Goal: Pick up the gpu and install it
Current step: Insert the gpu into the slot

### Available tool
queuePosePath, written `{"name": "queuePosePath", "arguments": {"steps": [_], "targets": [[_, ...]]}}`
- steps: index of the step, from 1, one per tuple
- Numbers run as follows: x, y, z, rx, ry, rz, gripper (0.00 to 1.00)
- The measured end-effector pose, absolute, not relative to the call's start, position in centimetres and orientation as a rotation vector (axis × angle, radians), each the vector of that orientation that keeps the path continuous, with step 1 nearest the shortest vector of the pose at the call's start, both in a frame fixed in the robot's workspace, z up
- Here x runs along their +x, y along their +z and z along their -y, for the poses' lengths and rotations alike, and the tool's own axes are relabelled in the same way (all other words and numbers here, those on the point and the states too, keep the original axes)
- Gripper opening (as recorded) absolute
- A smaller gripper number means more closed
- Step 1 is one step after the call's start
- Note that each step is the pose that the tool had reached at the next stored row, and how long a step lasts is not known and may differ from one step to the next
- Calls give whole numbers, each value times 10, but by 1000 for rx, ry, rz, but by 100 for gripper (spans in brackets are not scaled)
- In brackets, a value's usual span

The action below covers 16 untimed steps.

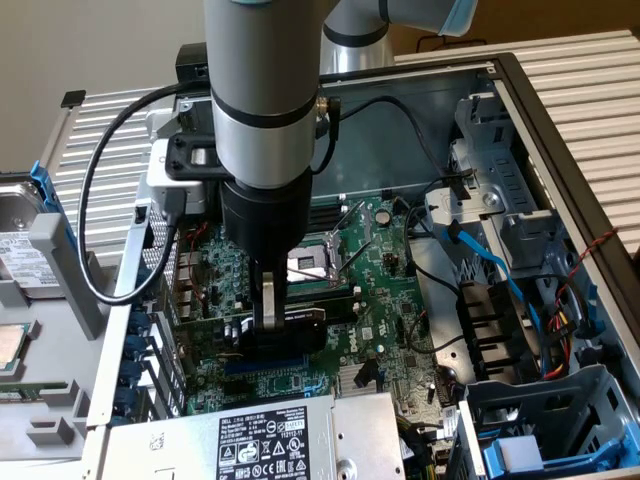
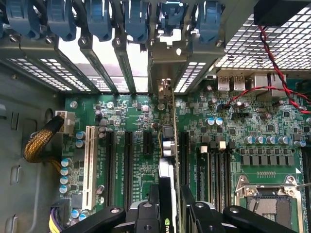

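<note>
My gripper (image 1: 271, 312) (image 2: 170, 209) hangs inside the open computer case, shut on the gpu (image 1: 292, 326) (image 2: 166, 162). The card stands on edge over the green motherboard (image 1: 392, 290) (image 2: 233, 131), a black finger (image 2: 153, 206) pressing on each side of it. In the wrist view the card runs along the black expansion slots (image 2: 128, 160), and its silver bracket (image 2: 165, 73) reaches the case's rear slot openings. Whether its edge sits in a slot I cannot tell. In the exterior view the arm hides most of the card.
The CPU socket (image 1: 318, 262) (image 2: 268, 200) lies beside the card. A labelled power supply (image 1: 265, 440) lies along the case's near edge, a drive cage (image 1: 540, 420) at the exterior view's right. Blue slot latches (image 2: 136, 19), a white slot (image 2: 89, 165) and red wires (image 2: 277, 63) surround the area.
</note>
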<state>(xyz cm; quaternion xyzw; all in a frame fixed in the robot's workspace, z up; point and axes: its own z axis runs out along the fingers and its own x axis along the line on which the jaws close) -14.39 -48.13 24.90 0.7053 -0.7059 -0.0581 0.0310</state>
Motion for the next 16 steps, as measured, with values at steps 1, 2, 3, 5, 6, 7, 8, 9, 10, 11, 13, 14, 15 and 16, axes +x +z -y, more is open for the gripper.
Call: {"name": "queuePosePath", "arguments": {"steps": [1, 2, 3, 5, 6, 7, 8, 9, 10, 11, 13, 14, 15, 16], "targets": [[-144, 248, 481, 2173, -179, 2175, 29], [-144, 248, 481, 2173, -180, 2175, 29], [-144, 247, 481, 2174, -180, 2175, 29], [-144, 247, 481, 2173, -180, 2175, 29], [-144, 247, 481, 2173, -180, 2175, 29], [-144, 247, 481, 2174, -180, 2175, 29], [-144, 247, 481, 2173, -181, 2175, 31], [-144, 246, 481, 2174, -181, 2175, 36], [-145, 246, 481, 2174, -181, 2175, 36], [-145, 246, 481, 2174, -181, 2175, 36], [-145, 246, 481, 2174, -180, 2175, 43], [-145, 246, 481, 2173, -180, 2175, 43], [-145, 246, 481, 2174, -181, 2175, 43], [-145, 245, 481, 2174, -181, 2175, 43]]}}
